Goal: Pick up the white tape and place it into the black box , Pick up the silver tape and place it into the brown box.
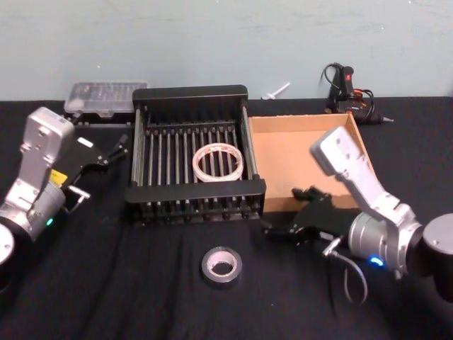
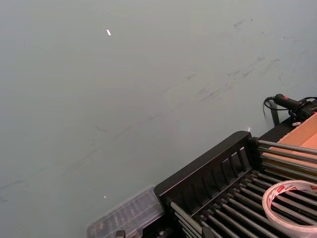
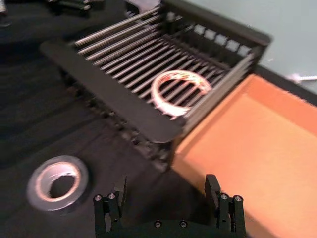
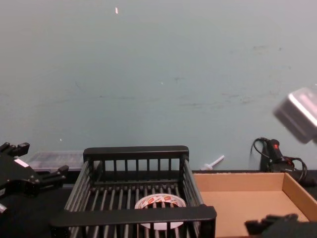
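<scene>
**White roll in the basket, silver roll on the counter**

The flat white tape roll with red-orange marks (image 1: 218, 162) lies on the barred floor of the black slatted basket (image 1: 195, 190). The thick dull silver-grey duct tape roll (image 1: 221, 265) rests on the black counter (image 1: 141, 297) in front of the basket. The right tool (image 1: 283, 228) hovers spread open and empty near the front corner of the shallow tan cardboard tray (image 1: 290, 163). The left tool (image 1: 117, 150) sits beside the basket, open and empty.
</scene>
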